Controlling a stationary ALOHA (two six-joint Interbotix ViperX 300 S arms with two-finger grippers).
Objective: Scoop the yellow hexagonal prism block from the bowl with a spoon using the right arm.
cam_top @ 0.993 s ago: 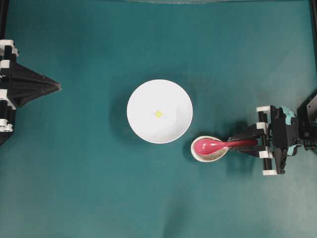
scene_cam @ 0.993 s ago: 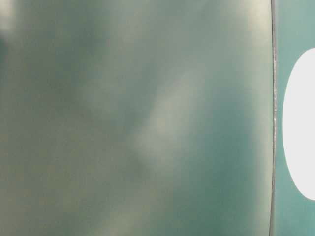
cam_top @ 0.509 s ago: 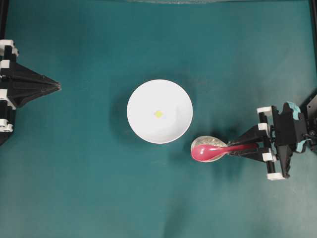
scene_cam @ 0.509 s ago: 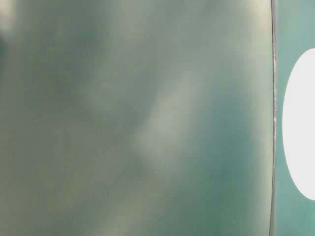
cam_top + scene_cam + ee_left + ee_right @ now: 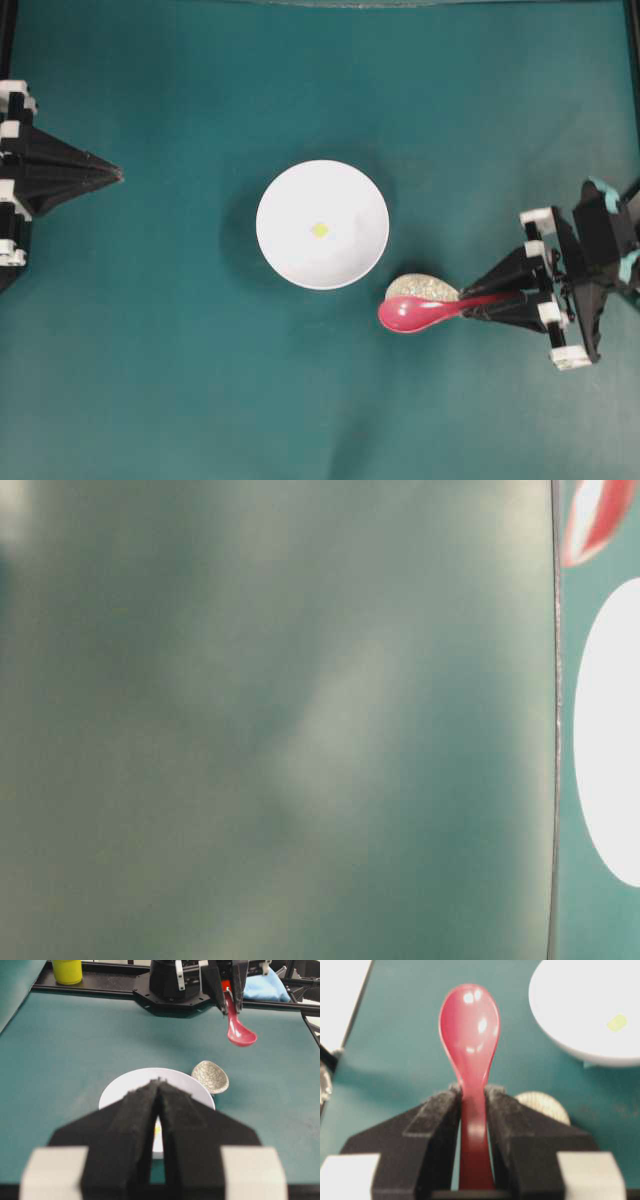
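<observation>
The white bowl [image 5: 290, 200] sits mid-table with the tiny yellow hexagonal prism block [image 5: 319, 230] on its floor. My right gripper [image 5: 476, 305] is shut on the handle of the glossy red-pink spoon [image 5: 415, 314], whose head hangs in the air just right of and below the bowl. In the right wrist view the spoon [image 5: 470, 1025] points ahead between the fingers, with the bowl [image 5: 560, 1015] and block [image 5: 617, 1022] at upper right. My left gripper [image 5: 116, 175] rests shut at the far left, holding nothing.
A small speckled beige dish [image 5: 428, 288] stands beside the bowl's lower right, partly under the spoon. In the left wrist view a yellow cup [image 5: 67, 970] and a blue cloth [image 5: 265, 987] lie beyond the table's far rail.
The right gripper has lifted the spoon out of the speckled dish and swung its head off the dish. The spoon's head now shows in the table-level view. The left arm has stayed put.
</observation>
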